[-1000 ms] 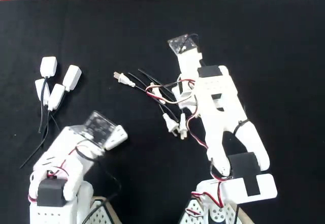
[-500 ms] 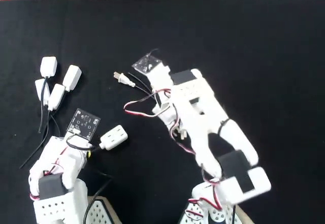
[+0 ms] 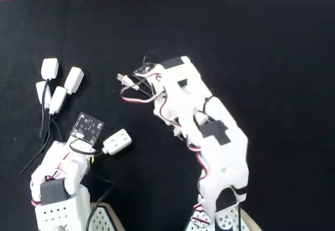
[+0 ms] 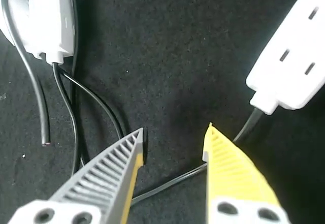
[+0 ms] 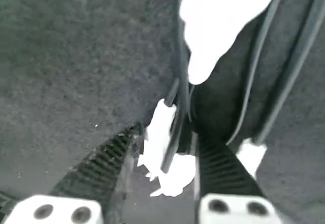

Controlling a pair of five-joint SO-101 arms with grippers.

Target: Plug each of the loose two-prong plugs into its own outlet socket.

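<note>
A loose white two-prong plug (image 3: 125, 80) lies left of centre on the black table. My right gripper (image 3: 140, 74) is at other plugs near mid-table. In the right wrist view, the right gripper (image 5: 166, 131) is open, with a white plug (image 5: 161, 125) and black cords between its fingers and another plug (image 5: 218, 10) beyond. A single white outlet socket (image 3: 118, 141) lies near my left gripper (image 3: 86, 128). Seen from the left wrist, the left gripper (image 4: 175, 132) is open and holds nothing. That socket (image 4: 289, 56) is off to one side, and a black cord crosses between the fingers.
Several more white sockets (image 3: 57, 84) with black cords are clustered at the far left, and one of those sockets (image 4: 45, 21) is in the left wrist view. The right arm covers more cords mid-table. The right half and far side of the table (image 3: 282, 58) are bare black cloth.
The right arm swung left across the table, bringing its gripper down to the plugs near mid-table. The left arm moved down early on, uncovering the rest of the single socket, then held still.
</note>
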